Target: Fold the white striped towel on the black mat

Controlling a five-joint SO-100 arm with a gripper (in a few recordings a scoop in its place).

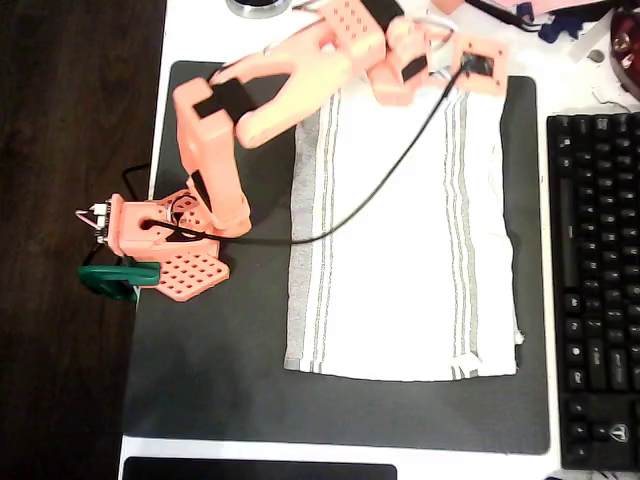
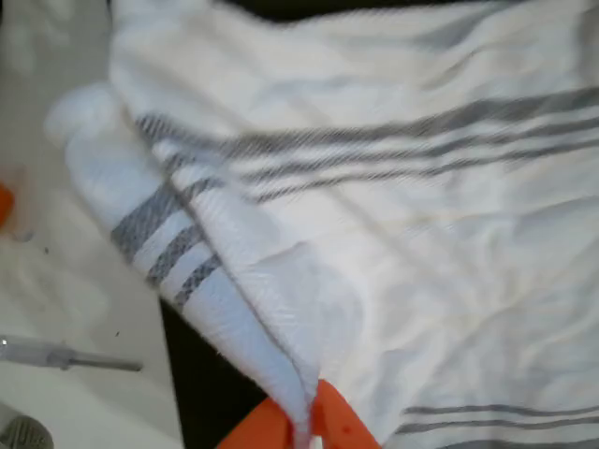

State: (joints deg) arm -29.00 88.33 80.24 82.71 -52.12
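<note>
One white striped towel (image 1: 405,235) on black mat (image 1: 215,350), stripes lengthwise top-bottom, corner pinched in hand (image 2: 307,421)

Robot arm (image 1: 250,100) — salmon-pink printed plastic throughout, blocky segments with black motor housings set into the joints. Base (image 1: 160,235) with a perforated pink plate, held by a green clamp (image 1: 115,280). Black cable (image 1: 370,195) running from base to wrist. Hand (image 2: 314,421) — two orange-pink fingertips.

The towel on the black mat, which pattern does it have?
The white striped towel is white with thin grey stripes, best in the overhead view.
</note>
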